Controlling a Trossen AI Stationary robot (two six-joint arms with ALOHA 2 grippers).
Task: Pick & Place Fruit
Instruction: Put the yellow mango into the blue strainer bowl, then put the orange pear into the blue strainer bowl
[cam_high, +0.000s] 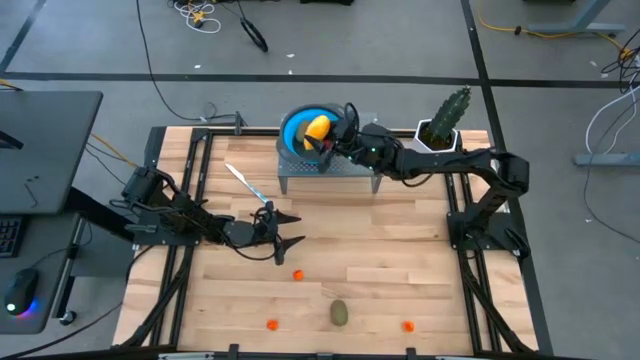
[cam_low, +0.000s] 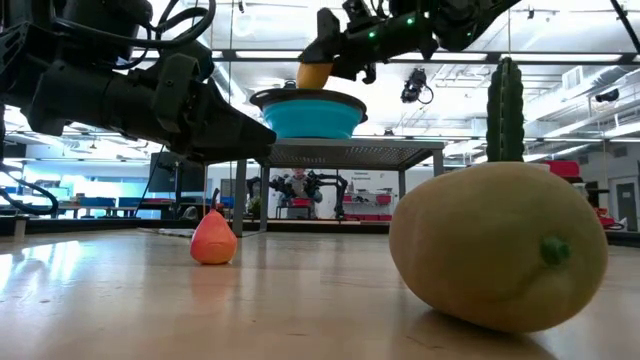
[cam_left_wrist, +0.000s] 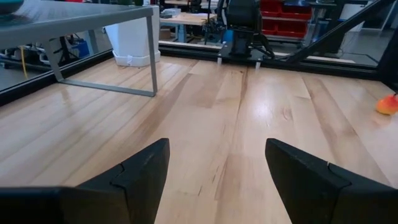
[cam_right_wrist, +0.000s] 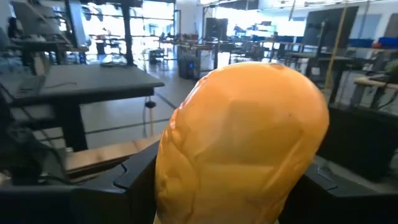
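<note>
Yellow fruit (cam_high: 317, 128) over the blue bowl (cam_high: 296, 131).
I had the right gripper (cam_high: 331, 139) clamped on it; the left gripper (cam_high: 288, 230) sat open.

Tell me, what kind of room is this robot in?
Probably a robotics lab or workshop. Another robot rig stands in the room behind the wooden table, cables lie on the grey floor, and a desk with a computer mouse sits beside the table.

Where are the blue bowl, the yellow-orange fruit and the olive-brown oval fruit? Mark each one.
blue bowl (cam_high: 293, 130): high view, its left rim.
yellow-orange fruit (cam_right_wrist: 242, 143): right wrist view, its middle.
olive-brown oval fruit (cam_high: 340, 313): high view, its middle.
</note>
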